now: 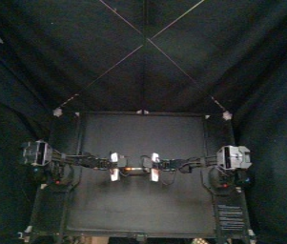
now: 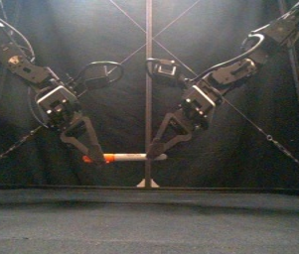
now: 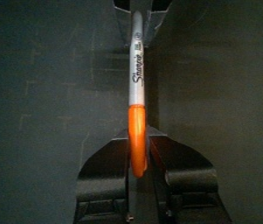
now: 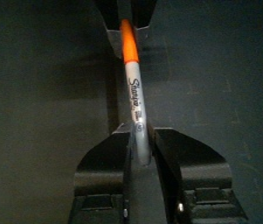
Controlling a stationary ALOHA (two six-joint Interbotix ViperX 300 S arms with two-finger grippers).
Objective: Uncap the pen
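Observation:
A marker pen (image 2: 125, 157) with a white-grey barrel and an orange cap (image 2: 97, 158) hangs level above the table, held between both arms. My left gripper (image 2: 90, 158) is shut on the orange cap (image 3: 136, 144). My right gripper (image 2: 155, 156) is shut on the barrel's other end (image 4: 137, 118). In the top view the pen (image 1: 134, 173) spans the gap between the left gripper (image 1: 115, 174) and the right gripper (image 1: 154, 174) over the table's middle. The cap still sits on the barrel.
The black table (image 1: 139, 210) lies below the pen with nothing else on it in view. Black curtains close the back and sides.

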